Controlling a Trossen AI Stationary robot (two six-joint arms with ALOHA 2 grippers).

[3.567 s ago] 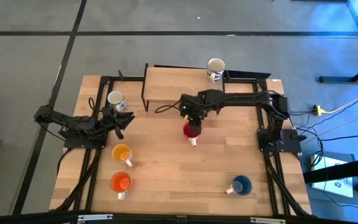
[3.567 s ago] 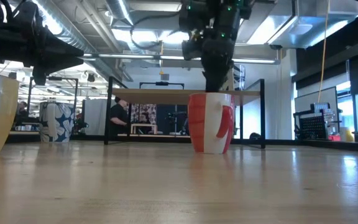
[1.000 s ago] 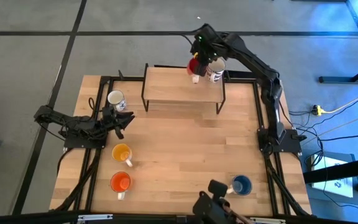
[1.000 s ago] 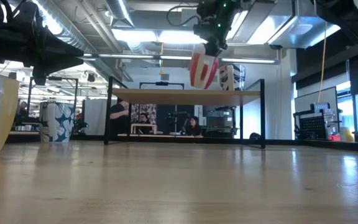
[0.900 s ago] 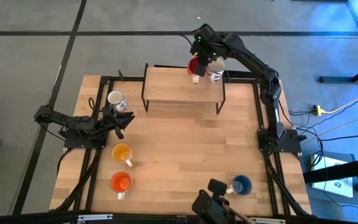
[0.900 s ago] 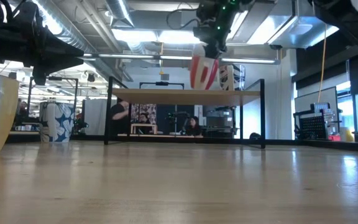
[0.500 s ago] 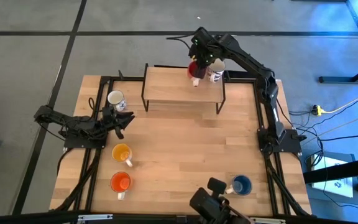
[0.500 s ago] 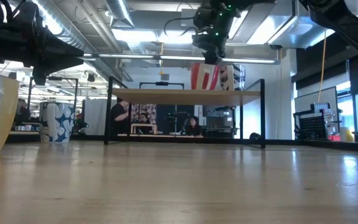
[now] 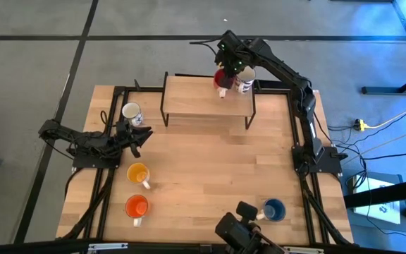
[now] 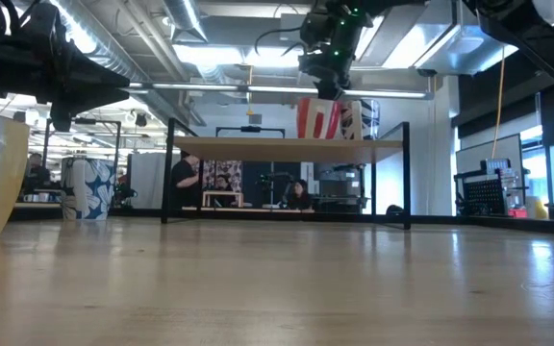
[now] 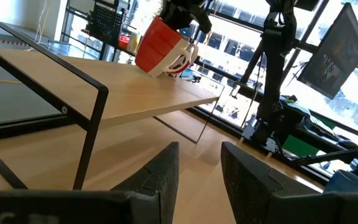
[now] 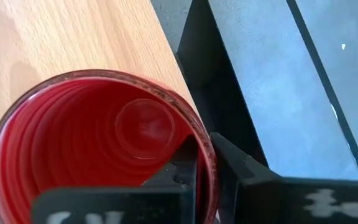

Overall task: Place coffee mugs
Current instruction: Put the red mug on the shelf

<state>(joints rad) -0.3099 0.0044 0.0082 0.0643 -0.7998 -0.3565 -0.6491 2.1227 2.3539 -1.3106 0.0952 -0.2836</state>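
A red mug (image 9: 220,80) is held tilted at the wooden shelf (image 9: 196,99) at the table's far edge, close beside a white printed mug (image 9: 245,80). My right gripper (image 12: 205,163) is above it, shut on its rim; the low view shows the gripper (image 10: 324,85) over the mug (image 10: 317,117). My left gripper (image 9: 137,138) waits open at the table's left, near another white mug (image 9: 131,111). A yellow-orange mug (image 9: 138,173), an orange mug (image 9: 136,206) and a blue mug (image 9: 274,209) stand on the tabletop. My right gripper has the red mug's rim wall (image 12: 207,149) between its two fingers, one finger (image 12: 185,163) inside the mug and one (image 12: 232,165) outside. The fingers come from above, pointing down. The mug is tilted, its bottom (image 10: 317,136) not flat on the shelf top.
The shelf has black metal legs (image 9: 163,106) and free board left of the red mug. A dark camera mount (image 9: 240,229) sits at the table's near edge by the blue mug. People show in the room behind the table (image 10: 183,183).
My right gripper has brought the red mug up from the table to the shelf. The mug, tilted and just above the board a second ago, is still tilted at the shelf beside the white mug.
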